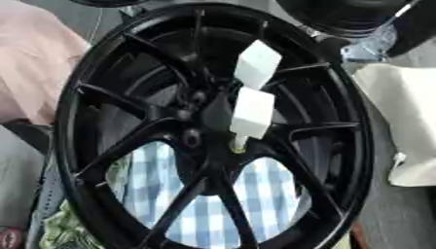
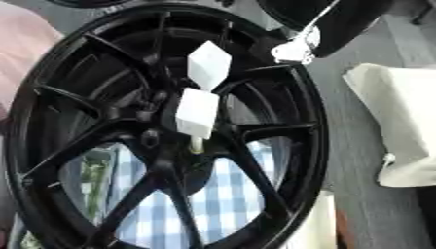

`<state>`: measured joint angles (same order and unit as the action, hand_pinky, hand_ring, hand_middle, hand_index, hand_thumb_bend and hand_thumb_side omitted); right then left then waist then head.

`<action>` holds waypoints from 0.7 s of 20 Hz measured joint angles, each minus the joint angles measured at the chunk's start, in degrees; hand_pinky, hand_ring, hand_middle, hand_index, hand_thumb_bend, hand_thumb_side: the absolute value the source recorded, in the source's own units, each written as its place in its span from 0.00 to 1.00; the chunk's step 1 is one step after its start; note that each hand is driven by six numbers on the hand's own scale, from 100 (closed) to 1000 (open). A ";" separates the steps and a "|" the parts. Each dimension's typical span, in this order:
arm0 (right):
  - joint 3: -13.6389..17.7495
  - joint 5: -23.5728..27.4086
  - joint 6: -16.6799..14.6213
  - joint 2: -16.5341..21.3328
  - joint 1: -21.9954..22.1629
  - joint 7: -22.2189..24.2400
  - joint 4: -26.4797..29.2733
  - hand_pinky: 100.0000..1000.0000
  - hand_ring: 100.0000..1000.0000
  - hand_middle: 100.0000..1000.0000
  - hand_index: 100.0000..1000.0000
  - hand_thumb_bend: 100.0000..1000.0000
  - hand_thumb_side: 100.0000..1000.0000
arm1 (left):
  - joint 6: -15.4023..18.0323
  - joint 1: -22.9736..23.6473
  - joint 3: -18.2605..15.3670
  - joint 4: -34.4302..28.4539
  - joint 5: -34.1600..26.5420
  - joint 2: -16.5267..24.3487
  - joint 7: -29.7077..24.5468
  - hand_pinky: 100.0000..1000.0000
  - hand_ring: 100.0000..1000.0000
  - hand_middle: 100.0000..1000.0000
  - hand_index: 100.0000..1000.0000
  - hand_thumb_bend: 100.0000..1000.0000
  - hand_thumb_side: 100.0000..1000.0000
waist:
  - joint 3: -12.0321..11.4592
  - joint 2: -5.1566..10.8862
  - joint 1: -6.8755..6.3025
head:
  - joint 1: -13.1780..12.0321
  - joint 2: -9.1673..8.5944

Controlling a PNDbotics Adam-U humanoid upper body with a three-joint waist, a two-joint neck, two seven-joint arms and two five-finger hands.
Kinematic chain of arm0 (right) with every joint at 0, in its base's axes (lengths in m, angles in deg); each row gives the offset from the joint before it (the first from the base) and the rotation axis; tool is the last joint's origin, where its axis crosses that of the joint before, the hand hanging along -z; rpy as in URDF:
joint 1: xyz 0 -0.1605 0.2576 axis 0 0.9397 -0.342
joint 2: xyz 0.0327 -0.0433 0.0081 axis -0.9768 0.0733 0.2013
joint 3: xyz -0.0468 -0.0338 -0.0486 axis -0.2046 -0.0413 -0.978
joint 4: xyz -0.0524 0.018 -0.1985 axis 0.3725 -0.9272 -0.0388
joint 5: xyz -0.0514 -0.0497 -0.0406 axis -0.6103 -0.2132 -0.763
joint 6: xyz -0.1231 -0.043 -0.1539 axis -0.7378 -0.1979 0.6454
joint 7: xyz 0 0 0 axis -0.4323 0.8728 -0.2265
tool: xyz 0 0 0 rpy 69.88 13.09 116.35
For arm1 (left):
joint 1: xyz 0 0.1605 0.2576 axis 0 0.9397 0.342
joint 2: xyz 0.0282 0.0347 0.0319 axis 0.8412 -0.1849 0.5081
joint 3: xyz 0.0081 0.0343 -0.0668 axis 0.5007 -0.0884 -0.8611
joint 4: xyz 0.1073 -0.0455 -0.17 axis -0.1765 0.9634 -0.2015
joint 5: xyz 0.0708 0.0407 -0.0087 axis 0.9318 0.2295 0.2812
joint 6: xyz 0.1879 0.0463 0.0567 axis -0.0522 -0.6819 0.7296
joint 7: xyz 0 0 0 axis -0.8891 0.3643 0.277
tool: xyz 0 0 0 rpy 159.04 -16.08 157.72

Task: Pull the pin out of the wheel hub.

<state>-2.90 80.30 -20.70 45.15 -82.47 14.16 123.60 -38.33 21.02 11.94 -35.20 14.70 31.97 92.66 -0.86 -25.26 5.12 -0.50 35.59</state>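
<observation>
A black multi-spoke wheel [image 1: 85, 146] fills both views, tilted, with its hub [image 1: 197, 121] near the middle. Two white block-shaped pin heads stand out from the hub area. The upper one [image 1: 257, 64] lies over a spoke gap. The lower one [image 1: 253, 113] ends in a short yellowish stem [image 1: 240, 143] that enters a hole in the hub. One of my hands shows in both views.
A blue-and-white checked cloth [image 1: 204, 204] shows through the lower spokes. A white fabric bag [image 2: 400, 126] lies on the grey floor to the right. Pink fabric [image 1: 34, 63] is at the left. My dark rounded hand [image 1: 340, 14] with something silvery below it sits at the top right.
</observation>
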 measured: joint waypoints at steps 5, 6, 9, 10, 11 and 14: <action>-0.03 -1.04 -0.92 -0.88 -0.01 1.40 -1.66 0.90 0.90 0.83 0.89 0.23 0.05 | -0.02 -0.19 0.18 0.00 -0.04 -0.01 -0.02 0.73 0.73 0.62 0.73 0.12 0.78 | -0.36 -0.55 0.16 | 0.58 -0.92; -0.02 -1.30 -1.06 -1.04 -0.02 1.54 -2.02 0.90 0.90 0.83 0.89 0.23 0.05 | -0.02 -0.24 0.18 0.00 -0.04 -0.01 -0.02 0.73 0.73 0.62 0.73 0.12 0.78 | -0.40 -0.60 0.16 | 0.84 -1.33; 0.00 -1.92 -1.44 -1.93 -0.58 1.65 -3.27 0.90 0.91 0.84 0.89 0.22 0.03 | -0.02 -0.43 0.20 0.00 -0.08 -0.04 -0.02 0.73 0.73 0.62 0.73 0.12 0.78 | -0.66 -0.74 0.16 | 1.71 -2.66; 0.00 -2.09 -1.62 -2.33 -0.77 1.60 -3.71 0.90 0.91 0.84 0.89 0.23 0.02 | -0.03 -0.44 0.20 0.00 -0.11 -0.04 -0.03 0.73 0.73 0.62 0.73 0.12 0.78 | -0.75 -0.85 0.16 | 1.92 -3.09; 0.00 -2.28 -1.77 -2.66 -0.97 1.55 -4.13 0.90 0.91 0.85 0.89 0.22 0.02 | -0.04 -0.46 0.20 0.00 -0.15 -0.05 -0.04 0.73 0.73 0.62 0.73 0.12 0.78 | -0.82 -0.94 0.16 | 2.12 -3.48; -0.02 -2.68 -2.42 -3.40 -1.18 1.59 -5.20 0.90 0.91 0.85 0.89 0.21 0.01 | -0.08 -0.54 0.21 0.00 -0.32 -0.06 -0.08 0.73 0.73 0.62 0.73 0.12 0.78 | -1.04 -1.03 0.15 | 2.43 -4.12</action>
<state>-2.93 77.62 -23.11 41.74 -83.65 15.75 118.40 -38.42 20.48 12.14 -35.20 14.39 31.91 92.58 -1.90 -26.30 5.27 1.93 31.47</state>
